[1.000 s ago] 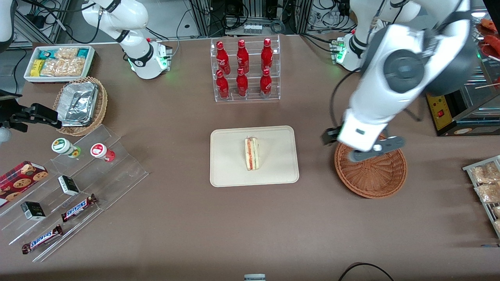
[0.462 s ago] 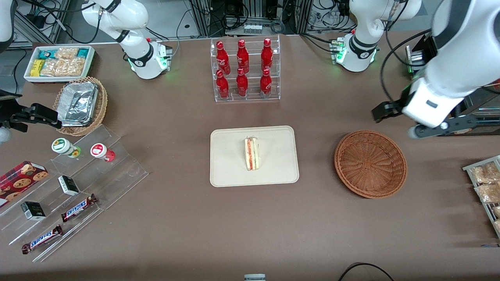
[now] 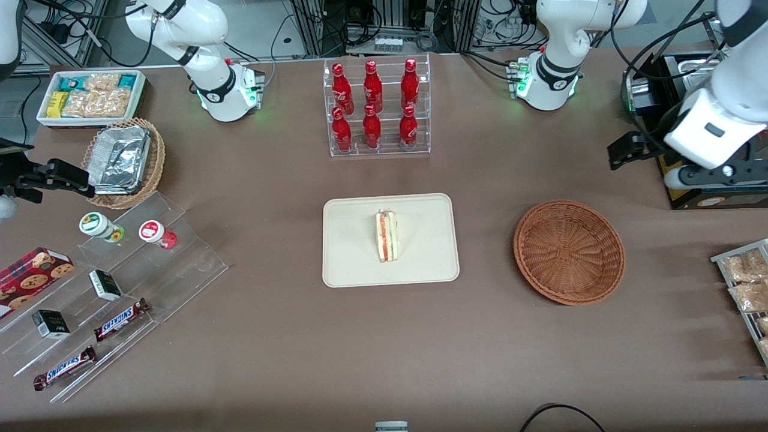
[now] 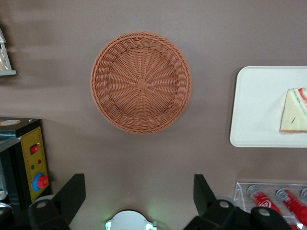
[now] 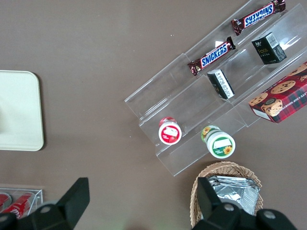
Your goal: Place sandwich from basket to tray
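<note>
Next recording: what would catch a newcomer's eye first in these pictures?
Probably the sandwich, lying alone mid-tray at the table's centre, its red and green layers facing up. Beside it, toward the working arm's end, the reddish-brown wicker basket holds nothing. The left gripper is open, raised above the table, farther from the front camera than the basket, while six red bottles fill a clear rack farther back than the tray.

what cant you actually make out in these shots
- Sandwich on the tray: cut off by the frame edge in the left wrist view.
- Gripper, high above the table beside the basket, open: its arm cut off by the frame edge in the front view.
- Snickers bars: small print unreadable, front view.
</note>
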### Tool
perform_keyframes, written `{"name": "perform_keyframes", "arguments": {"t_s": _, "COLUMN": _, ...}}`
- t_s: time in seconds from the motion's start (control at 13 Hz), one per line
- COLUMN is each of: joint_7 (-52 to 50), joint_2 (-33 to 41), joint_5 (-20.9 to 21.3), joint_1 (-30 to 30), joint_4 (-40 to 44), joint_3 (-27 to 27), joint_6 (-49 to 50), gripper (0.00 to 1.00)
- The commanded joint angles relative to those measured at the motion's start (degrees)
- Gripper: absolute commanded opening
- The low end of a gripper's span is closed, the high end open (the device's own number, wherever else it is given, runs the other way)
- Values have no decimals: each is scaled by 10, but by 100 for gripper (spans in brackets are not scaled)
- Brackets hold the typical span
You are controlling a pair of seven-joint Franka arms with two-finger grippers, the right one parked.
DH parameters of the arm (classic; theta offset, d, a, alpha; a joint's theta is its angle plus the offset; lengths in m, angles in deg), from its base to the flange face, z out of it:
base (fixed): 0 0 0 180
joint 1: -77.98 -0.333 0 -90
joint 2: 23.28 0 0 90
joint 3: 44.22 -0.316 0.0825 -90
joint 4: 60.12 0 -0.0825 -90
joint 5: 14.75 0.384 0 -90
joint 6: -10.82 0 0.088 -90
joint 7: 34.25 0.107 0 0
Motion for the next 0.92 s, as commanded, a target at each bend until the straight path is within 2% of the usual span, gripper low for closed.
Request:
{"name": "perform_keyframes", "arguments": {"t_s": 0.0, "joint_7": 38, "joint_2": 26, "joint_5": -8, "joint_1": -31, "joint_4": -37, "joint_3": 4, "joint_6": -6, "gripper": 99}}
{"name": "perform_keyframes", "arguments": {"t_s": 0.31, "joint_7": 104, "joint_2": 26, "joint_5": -10, "joint_1": -68, "joint_4": -36, "joint_3": 5, "joint_6": -10, "gripper": 99}}
{"name": "perform_keyframes", "arguments": {"t_s": 0.85, "joint_7": 106, "joint_2": 51, "joint_5": -9, "joint_1": -71, "joint_4": -41, "joint_3": 6, "joint_6": -9, "gripper": 99}}
